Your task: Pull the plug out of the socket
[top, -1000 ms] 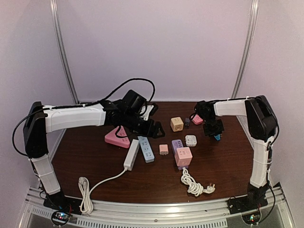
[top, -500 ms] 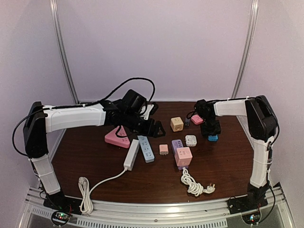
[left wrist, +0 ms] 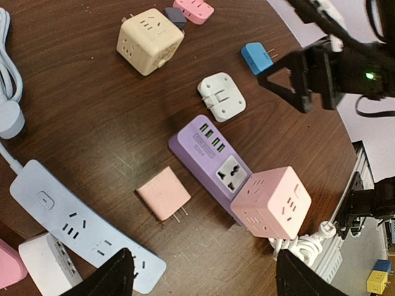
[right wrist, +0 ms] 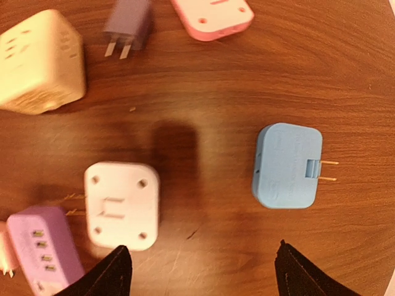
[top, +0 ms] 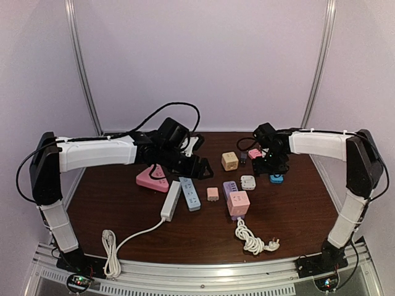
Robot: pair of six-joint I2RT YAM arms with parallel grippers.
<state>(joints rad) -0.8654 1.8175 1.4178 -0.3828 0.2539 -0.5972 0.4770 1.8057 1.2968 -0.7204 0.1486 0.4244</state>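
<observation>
A blue plug (right wrist: 287, 165) lies flat on the brown table, prongs bare and pointing right, in no socket. From above, the blue plug (top: 276, 179) sits just below my right gripper (top: 270, 163). That right gripper (right wrist: 200, 279) hovers open above the table, empty, between the blue plug and a white adapter (right wrist: 121, 205). My left gripper (left wrist: 203, 280) is open and empty too, above the table near a small pink plug (left wrist: 163, 193). Ahead of it, a purple socket strip (left wrist: 213, 154) touches a pink cube socket (left wrist: 271, 202).
A yellow cube socket (top: 229, 161), a grey charger (top: 243, 158) and a pink adapter (top: 255, 154) lie at the back. A blue strip (top: 190, 193), a white strip (top: 171, 200) and a pink triangular socket (top: 152, 179) lie left. Coiled white cords (top: 253, 240) sit at the front.
My right gripper has opened and let go of the blue plug, which now rests on the table; the gripper has drawn up and left. The left arm has barely moved.
</observation>
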